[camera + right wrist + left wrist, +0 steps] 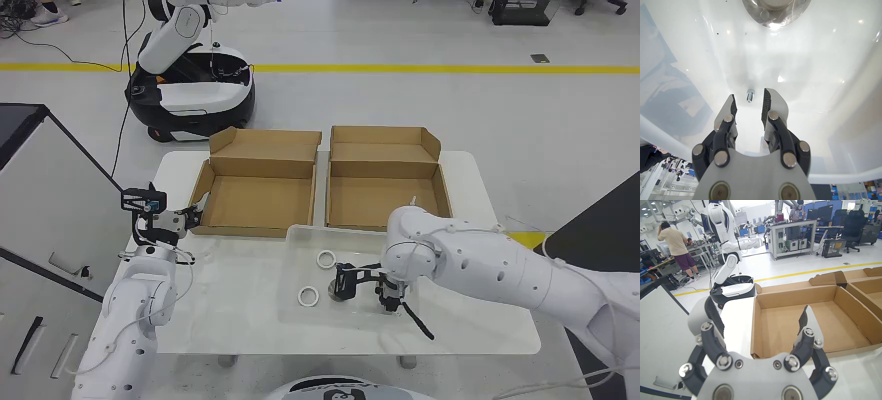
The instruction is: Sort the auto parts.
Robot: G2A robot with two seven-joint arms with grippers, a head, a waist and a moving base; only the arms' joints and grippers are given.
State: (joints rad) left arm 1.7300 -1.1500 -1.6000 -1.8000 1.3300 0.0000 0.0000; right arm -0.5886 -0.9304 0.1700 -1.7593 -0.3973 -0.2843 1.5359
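Note:
A small silver bolt (750,95) lies on the floor of the white tray (819,98). My right gripper (749,94) hangs open just over it, one fingertip on each side, not touching. A round metal flange (776,11) lies farther along the tray floor. From above, the right gripper (388,299) points down into the tray (300,233), where two white rings (326,259) (309,296) also lie. My left gripper (757,304) is open and holds nothing; it hovers off the left cardboard box's (810,323) near corner.
Two open cardboard boxes (255,200) (385,200) stand side by side behind the tray, both bare inside. Another white robot (190,90) is parked on the floor beyond the table. The table's left edge (150,230) is close to the left gripper (190,215).

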